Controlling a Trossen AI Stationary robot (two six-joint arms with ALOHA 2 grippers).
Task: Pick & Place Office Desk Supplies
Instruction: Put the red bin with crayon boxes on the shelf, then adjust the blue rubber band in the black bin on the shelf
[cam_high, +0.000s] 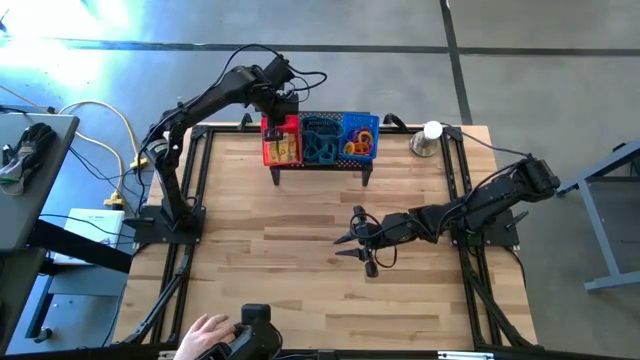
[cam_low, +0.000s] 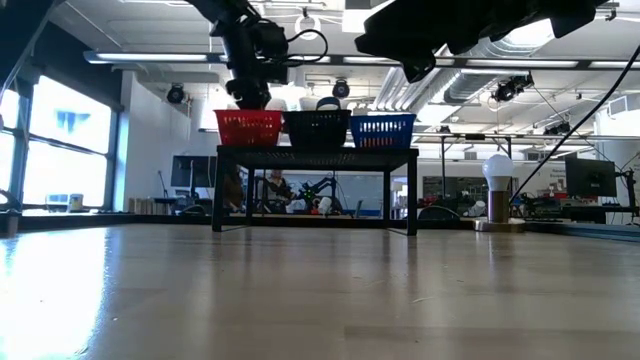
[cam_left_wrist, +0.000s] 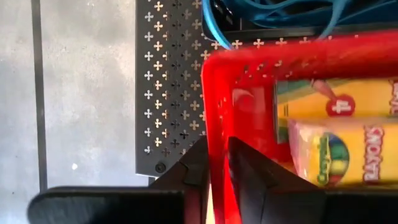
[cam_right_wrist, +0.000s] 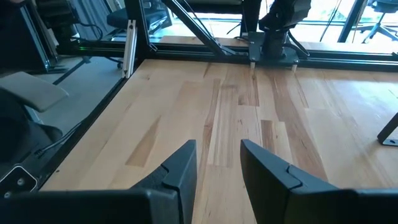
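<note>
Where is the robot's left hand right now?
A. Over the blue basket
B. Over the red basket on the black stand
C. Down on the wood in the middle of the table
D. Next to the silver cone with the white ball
B. Seen from above, the left hand is over the red basket on the black stand, and its wrist camera shows its fingers either side of that basket's red wall, yellow boxes inside.

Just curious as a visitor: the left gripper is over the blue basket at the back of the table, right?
Not quite. The left gripper is over the red basket, not the blue basket; the high view shows it, and the left wrist view shows its fingers straddling the red rim.
</note>
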